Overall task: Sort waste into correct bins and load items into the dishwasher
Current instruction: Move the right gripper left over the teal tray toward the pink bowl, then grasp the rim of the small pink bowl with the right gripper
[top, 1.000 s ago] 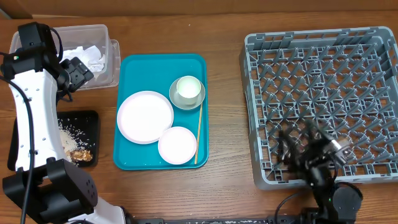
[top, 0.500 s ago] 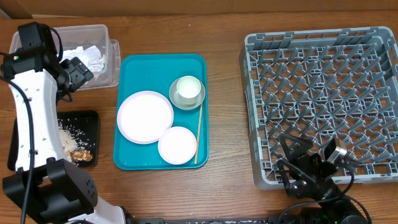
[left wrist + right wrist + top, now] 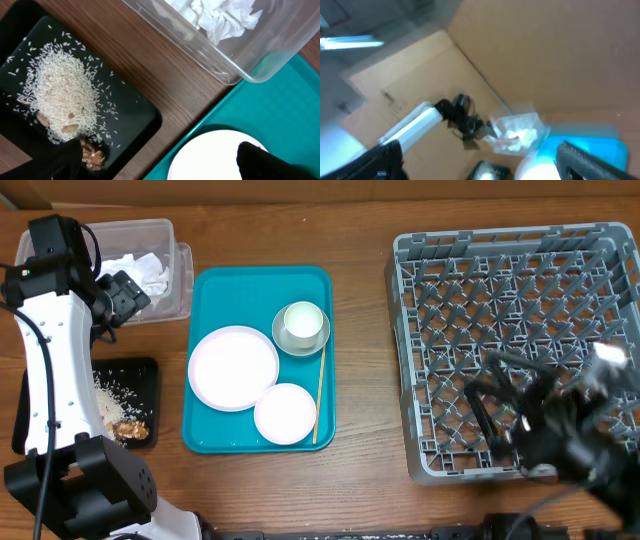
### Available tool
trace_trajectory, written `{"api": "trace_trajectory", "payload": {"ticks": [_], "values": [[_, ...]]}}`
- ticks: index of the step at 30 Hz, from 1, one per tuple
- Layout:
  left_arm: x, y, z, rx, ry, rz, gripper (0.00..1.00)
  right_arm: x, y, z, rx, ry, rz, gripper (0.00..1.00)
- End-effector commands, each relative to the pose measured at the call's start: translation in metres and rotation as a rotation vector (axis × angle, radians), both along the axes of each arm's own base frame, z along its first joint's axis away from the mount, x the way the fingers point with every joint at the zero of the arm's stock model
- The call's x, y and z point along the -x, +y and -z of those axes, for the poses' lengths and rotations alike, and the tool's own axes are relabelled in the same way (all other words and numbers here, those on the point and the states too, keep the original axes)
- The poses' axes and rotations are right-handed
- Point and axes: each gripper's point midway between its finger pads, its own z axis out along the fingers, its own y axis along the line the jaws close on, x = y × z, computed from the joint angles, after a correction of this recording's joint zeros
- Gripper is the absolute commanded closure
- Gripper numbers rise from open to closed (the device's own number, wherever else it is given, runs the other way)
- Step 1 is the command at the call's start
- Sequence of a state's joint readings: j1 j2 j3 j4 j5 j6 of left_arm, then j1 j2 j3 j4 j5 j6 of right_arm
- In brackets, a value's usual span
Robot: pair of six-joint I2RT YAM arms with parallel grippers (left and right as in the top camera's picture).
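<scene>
Left gripper (image 3: 160,152) gapes wide, empty, over rice tray (image 3: 135,107) and teal tray (image 3: 280,100) — right gripper (image 3: 477,155), blurred at the rack's (image 3: 500,270) near edge, likewise spread and empty.

Bare table (image 3: 365,380) between tray (image 3: 230,290) and rack (image 3: 520,270), tray crowded

Motion blur smears the right pincer (image 3: 497,408) above the dish rack (image 3: 500,242).
</scene>
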State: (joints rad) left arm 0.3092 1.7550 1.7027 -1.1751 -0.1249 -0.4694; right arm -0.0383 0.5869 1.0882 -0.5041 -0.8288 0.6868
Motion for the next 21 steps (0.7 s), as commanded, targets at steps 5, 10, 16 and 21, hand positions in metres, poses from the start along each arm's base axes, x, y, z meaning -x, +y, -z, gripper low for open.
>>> {"api": "trace_trajectory", "payload": {"ticks": [5, 10, 16, 21], "values": [[-0.002, 0.002, -0.009, -0.017, -0.024, -0.012, 0.00, -0.057, 0.036, 0.042, 0.357, 0.251, -0.151, 0.01], [-0.002, 0.002, -0.009, -0.017, -0.024, -0.012, 0.00, -0.080, 0.092, 0.114, 0.619, 0.440, -0.065, 0.00], [-0.002, 0.002, -0.009, -0.017, -0.024, -0.012, 0.00, -0.090, 0.162, 0.194, 0.791, 0.568, 0.031, 0.00], [-0.002, 0.002, -0.009, -0.017, -0.024, -0.012, 0.00, -0.085, 0.213, 0.263, 0.849, 0.685, -0.038, 0.00]]}}
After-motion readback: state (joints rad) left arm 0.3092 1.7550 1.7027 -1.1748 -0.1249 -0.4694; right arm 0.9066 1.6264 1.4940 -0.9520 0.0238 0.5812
